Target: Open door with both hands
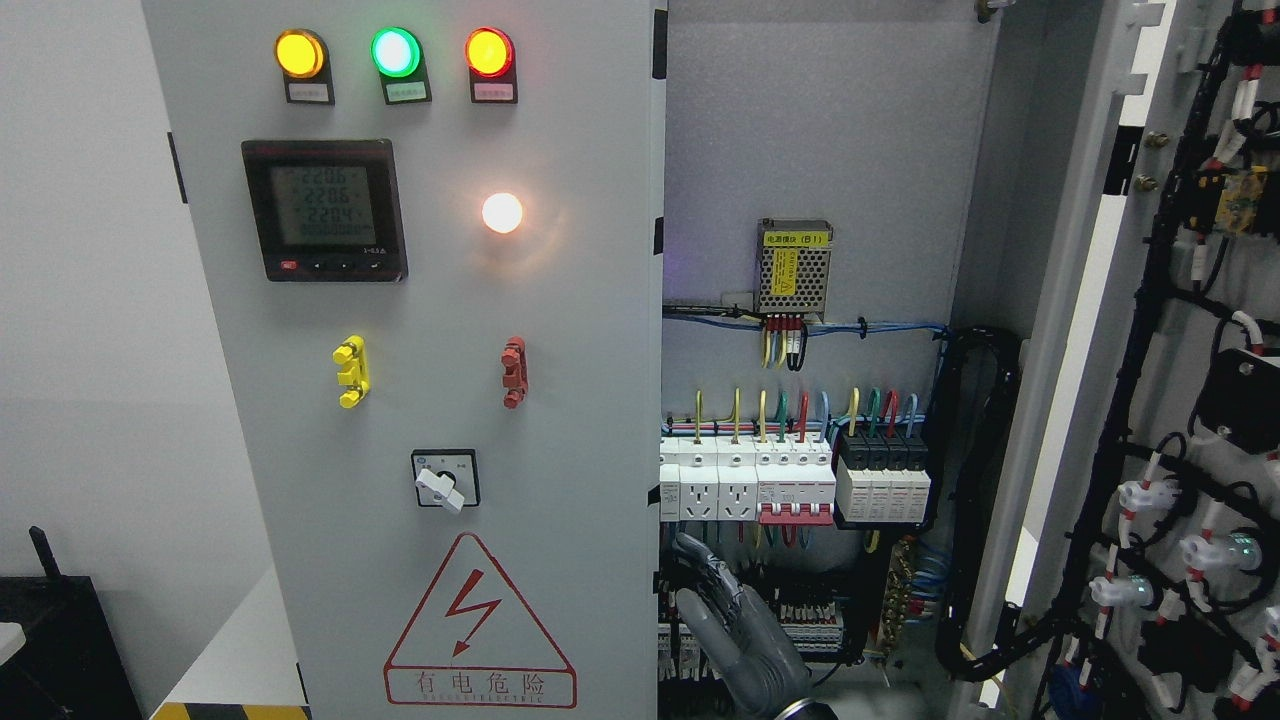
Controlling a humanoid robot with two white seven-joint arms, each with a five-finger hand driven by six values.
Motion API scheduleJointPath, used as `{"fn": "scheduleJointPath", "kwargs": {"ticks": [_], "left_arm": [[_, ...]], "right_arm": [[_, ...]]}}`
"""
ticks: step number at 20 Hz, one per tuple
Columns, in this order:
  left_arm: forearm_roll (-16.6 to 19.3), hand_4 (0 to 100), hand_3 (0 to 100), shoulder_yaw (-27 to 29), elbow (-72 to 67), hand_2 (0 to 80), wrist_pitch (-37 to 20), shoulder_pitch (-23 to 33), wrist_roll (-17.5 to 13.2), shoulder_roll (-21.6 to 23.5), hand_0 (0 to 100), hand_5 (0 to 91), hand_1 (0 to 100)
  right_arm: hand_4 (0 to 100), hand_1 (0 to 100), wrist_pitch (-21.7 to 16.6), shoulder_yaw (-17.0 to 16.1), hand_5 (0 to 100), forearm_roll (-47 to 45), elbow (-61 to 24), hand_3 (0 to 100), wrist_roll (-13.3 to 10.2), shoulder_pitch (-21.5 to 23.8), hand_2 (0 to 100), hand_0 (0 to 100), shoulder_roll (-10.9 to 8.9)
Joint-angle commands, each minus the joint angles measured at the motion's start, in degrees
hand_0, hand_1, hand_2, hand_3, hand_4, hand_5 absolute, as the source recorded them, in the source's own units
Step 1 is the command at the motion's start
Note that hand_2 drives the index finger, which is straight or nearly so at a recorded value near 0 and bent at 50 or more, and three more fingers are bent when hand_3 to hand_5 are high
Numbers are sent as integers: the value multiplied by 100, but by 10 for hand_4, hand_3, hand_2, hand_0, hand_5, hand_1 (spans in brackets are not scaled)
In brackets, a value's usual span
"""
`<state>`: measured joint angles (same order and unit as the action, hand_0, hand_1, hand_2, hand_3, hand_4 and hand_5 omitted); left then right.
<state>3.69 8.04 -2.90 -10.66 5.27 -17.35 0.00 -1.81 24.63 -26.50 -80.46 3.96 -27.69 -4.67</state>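
One hand (735,640), fingers spread, holds nothing, w/ unclear arm side, sits close to breakers (795,485) inside the cabinet; left door (450,300) is shut. Risk: snagging wiring.

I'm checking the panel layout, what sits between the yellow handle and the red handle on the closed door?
In the head view, only bare grey door lies between the yellow handle and the red handle; the lit white lamp sits above, the rotary switch below.

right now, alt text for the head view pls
A grey robot hand with open fingers reaches up beside the closed left door of an electrical cabinet; the right door is swung open, exposing breakers and wiring.
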Motion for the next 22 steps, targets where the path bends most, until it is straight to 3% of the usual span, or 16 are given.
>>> {"fn": "scheduleJointPath", "kwargs": {"ticks": [1,5,10,13,17,22], "left_arm": [[0,0,0,5,0,0,3,0,4,-193,120,0,389],[0,0,0,5,0,0,3,0,4,-193,120,0,389],[0,0,0,-4,0,0,3,0,4,-193,120,0,389],[0,0,0,-4,0,0,3,0,4,-193,120,0,389],[0,0,0,-4,0,0,3,0,4,-193,120,0,389],[0,0,0,5,0,0,3,0,4,-193,120,0,389]], "right_arm": [[0,389,5,42,0,-189,144,0,17,-70,0,120,-78],[0,389,5,51,0,-180,267,0,263,-211,0,120,-78],[0,389,5,51,0,-180,461,0,324,-299,0,120,-78],[0,389,5,51,0,-180,487,0,553,-299,0,120,-87],[0,389,5,42,0,-180,496,0,571,-308,0,120,-87],[0,389,5,42,0,-189,514,0,887,-413,0,120,-183]]}}
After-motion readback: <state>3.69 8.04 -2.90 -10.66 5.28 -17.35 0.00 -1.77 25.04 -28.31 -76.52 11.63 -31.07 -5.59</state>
